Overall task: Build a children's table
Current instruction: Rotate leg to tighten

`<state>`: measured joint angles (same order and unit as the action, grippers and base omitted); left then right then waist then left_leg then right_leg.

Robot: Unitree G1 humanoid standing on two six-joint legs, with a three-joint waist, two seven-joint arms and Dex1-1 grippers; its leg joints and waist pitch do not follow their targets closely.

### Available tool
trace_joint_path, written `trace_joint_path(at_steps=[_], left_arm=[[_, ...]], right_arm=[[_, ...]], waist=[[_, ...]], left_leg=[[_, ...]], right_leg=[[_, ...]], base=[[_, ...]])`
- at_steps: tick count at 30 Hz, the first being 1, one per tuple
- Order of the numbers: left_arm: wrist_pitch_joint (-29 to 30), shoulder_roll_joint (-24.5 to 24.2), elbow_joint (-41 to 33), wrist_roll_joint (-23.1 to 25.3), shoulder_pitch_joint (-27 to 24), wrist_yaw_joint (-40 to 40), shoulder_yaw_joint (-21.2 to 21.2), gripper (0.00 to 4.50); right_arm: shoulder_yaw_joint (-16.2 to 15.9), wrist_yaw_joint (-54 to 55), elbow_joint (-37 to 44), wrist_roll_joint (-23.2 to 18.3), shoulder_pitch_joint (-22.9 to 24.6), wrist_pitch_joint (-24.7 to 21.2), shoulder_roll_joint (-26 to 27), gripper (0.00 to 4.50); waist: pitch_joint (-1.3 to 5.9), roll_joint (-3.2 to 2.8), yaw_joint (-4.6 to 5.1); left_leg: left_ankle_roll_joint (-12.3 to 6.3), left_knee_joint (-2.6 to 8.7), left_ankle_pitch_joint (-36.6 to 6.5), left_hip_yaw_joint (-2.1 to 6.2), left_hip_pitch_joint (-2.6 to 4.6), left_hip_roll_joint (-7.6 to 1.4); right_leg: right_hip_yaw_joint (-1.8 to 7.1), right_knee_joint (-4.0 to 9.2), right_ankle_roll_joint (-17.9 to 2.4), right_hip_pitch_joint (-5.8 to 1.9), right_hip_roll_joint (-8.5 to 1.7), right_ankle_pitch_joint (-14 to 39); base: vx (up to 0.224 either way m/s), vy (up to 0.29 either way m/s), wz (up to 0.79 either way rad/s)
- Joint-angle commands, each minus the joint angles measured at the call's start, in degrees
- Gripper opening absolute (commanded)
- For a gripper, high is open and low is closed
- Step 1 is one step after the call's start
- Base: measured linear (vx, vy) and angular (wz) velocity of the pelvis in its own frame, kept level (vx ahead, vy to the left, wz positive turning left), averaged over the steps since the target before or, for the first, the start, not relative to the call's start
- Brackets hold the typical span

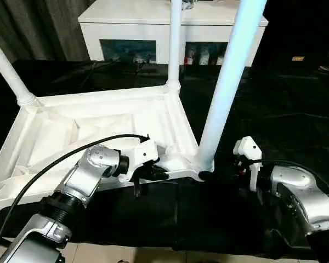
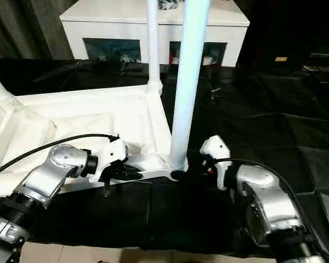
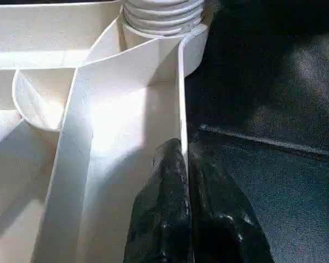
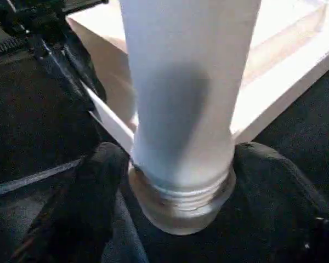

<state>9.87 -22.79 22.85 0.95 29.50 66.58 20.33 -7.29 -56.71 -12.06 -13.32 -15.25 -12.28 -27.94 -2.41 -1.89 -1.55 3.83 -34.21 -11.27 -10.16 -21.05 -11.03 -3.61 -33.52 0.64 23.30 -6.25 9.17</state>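
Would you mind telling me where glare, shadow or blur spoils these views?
Left eye view: near leg has a bluish sheen. Left wrist view: glare whitens the table's rim; the left tool is soft. Right wrist view: a shadow crosses the leg.

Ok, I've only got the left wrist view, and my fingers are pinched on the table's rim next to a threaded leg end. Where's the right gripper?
Observer: The right gripper is open, with one finger on each side of the threaded foot of the near leg. I can't tell whether they touch it.
Operator: And how many legs are up?
Observer: Three that I can see. That one, a far leg and a left leg all stand from corners of the upturned table.
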Motion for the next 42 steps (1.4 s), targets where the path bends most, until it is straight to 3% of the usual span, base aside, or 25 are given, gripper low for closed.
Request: trace_joint_path(at_steps=[1,7,19,22,25,26,28,32,35,36,39,42], left_arm=[[-0.8,-0.5,0.3,0.4,1.1,0.4,0.5,0.0],[-1.0,-0.5,0.5,0.5,1.1,0.3,0.5,0.0],[-0.7,-0.5,1.0,1.1,0.7,-0.4,0.8,0.0],[1.6,2.8,3.3,2.5,2.0,-6.7,0.2,0.0],[3.1,5.0,4.5,2.7,2.9,-10.1,-0.5,0.0],[5.1,9.1,6.9,2.9,4.7,-16.1,-1.7,0.0],[5.8,12.2,9.3,3.1,6.3,-21.0,-2.8,0.0],[5.2,14.9,12.6,3.5,8.3,-26.2,-3.7,0.0],[3.4,15.7,14.4,4.2,9.4,-27.5,-3.5,0.0],[2.8,15.9,14.9,4.5,9.7,-27.5,-3.4,0.0],[2.6,15.1,14.7,5.3,9.7,-26.9,-3.4,0.0],[2.3,13.9,13.8,5.4,9.0,-25.9,-3.0,0.0]], right_arm=[[0.2,-0.3,-0.5,-0.1,-0.8,0.7,0.2,3.21],[0.4,-0.7,-1.5,-1.0,-1.4,0.8,1.2,2.68],[-0.7,2.7,-2.8,1.4,-0.3,2.2,2.8,2.53],[0.3,17.0,-7.7,6.8,-2.3,2.6,7.7,2.52],[1.3,24.2,-9.2,8.4,-3.0,1.5,10.4,2.51],[3.6,35.5,-11.6,9.2,-4.1,-2.4,15.5,2.5],[5.0,42.8,-13.9,9.6,-5.0,-4.5,19.1,2.45],[6.4,48.6,-16.9,8.9,-7.0,-4.1,23.5,2.44],[5.4,46.1,-17.4,7.8,-8.5,-1.7,25.6,2.44],[5.1,44.0,-16.9,6.9,-8.9,-0.4,26.3,2.77],[5.1,43.1,-12.7,7.6,-8.3,1.0,25.1,2.88],[5.2,41.5,-9.7,7.3,-7.5,0.3,22.9,3.27]], waist=[[3.64,0.54,-0.01],[3.66,0.48,-0.09],[3.5,0.47,0.02],[3.01,0.57,0.64],[2.97,0.83,1.32],[2.92,0.68,1.6],[3.06,0.59,2.12],[3.14,0.54,2.58],[3.21,0.33,2.78],[3.25,0.29,2.69],[3.31,0.3,2.67],[3.33,0.37,2.48]], left_leg=[[-4.61,4.18,-11.2,0.03,0.37,-1.63],[-4.36,4.19,-11.4,0.05,0.42,-1.64],[-3.18,4.35,-13.5,0.12,0.34,-1.6],[-1.18,4.66,-17.4,0.15,0.37,-1.37],[0.33,4.75,-19.6,0.48,0.44,-1.16],[0.38,4.75,-20.4,0.53,0.57,-1.2],[1.48,4.8,-21.4,0.79,0.68,-0.92],[0.36,4.9,-23.4,0.82,0.54,-0.8],[-0.21,4.92,-24.0,0.89,0.55,-0.83],[-0.46,4.96,-23.6,0.89,0.5,-0.93],[-0.78,5.12,-22.2,0.86,0.17,-1.04],[-1.35,5.1,-20.6,0.73,0.12,-1.11]], right_leg=[[1.76,2.86,-15.9,-3.05,-1.51,8.5],[1.74,2.86,-15.8,-3.03,-1.47,8.8],[1.76,3.18,-14.6,-2.87,-1.48,12.5],[1.68,3.93,-12.6,-2.42,-1.51,20.1],[1.51,4.36,-10.2,-2.26,-1.46,25.2],[1.56,4.65,-9.8,-2.06,-1.47,25.9],[1.38,4.77,-9.4,-1.78,-1.35,26.6],[1.2,5.09,-9.2,-1.9,-1.28,24.5],[1.12,5.29,-8.9,-1.88,-1.37,25.2],[1.16,5.27,-9.2,-1.95,-1.39,24.1],[1.21,4.96,-9.9,-2.29,-1.39,21.4],[1.32,4.78,-10.6,-2.4,-1.39,19.5]], base=[[0.0,0.0,0.0],[0.0,0.0,0.0],[0.0,0.0,0.0],[0.0,0.0,0.0],[0.0,0.0,0.0],[0.0,0.0,0.0],[0.0,0.0,0.0],[0.0,0.0,0.0],[0.0,0.0,0.0],[0.0,0.0,0.0],[0.0,0.0,0.0],[0.0,0.0,0.0]])
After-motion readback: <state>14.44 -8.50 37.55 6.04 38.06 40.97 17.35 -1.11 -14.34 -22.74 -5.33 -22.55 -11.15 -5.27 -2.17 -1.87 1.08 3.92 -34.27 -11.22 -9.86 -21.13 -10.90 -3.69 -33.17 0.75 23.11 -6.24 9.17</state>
